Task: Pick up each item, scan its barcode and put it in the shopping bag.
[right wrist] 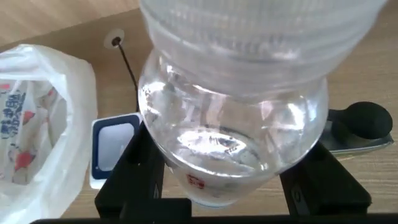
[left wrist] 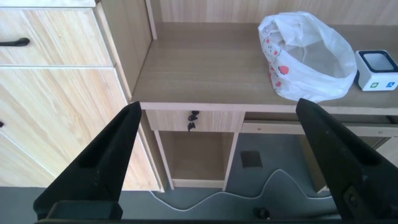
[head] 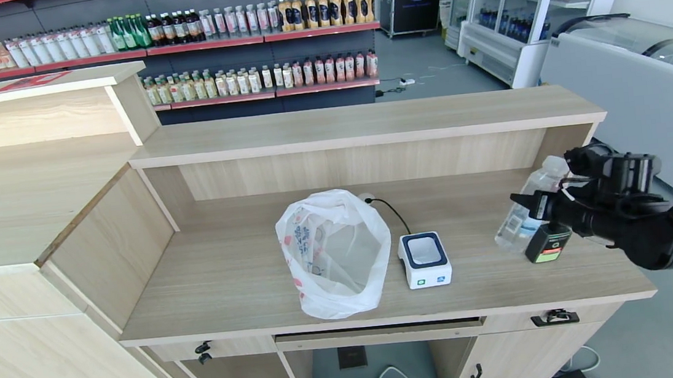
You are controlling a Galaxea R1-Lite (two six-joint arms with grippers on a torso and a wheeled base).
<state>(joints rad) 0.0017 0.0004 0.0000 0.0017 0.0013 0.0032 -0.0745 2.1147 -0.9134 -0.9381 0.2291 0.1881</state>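
Note:
My right gripper (head: 537,207) is shut on a clear plastic water bottle (head: 526,206), held tilted just above the right end of the wooden counter (head: 227,273). In the right wrist view the bottle (right wrist: 236,93) sits between the black fingers (right wrist: 134,180). A small dark item with a green and red label (head: 548,244) stands right under that gripper. The white shopping bag (head: 336,251) lies open at mid counter, with the white and blue barcode scanner (head: 423,259) beside it. My left gripper (left wrist: 217,162) hangs open and holds nothing, in front of the counter's left end.
The scanner's black cable (head: 388,209) runs to a hole at the back of the counter. A raised shelf (head: 361,123) borders the back and a tall side panel (head: 107,248) the left. Drawers (left wrist: 56,43) stand left of the counter. Drink shelves and fridges fill the room behind.

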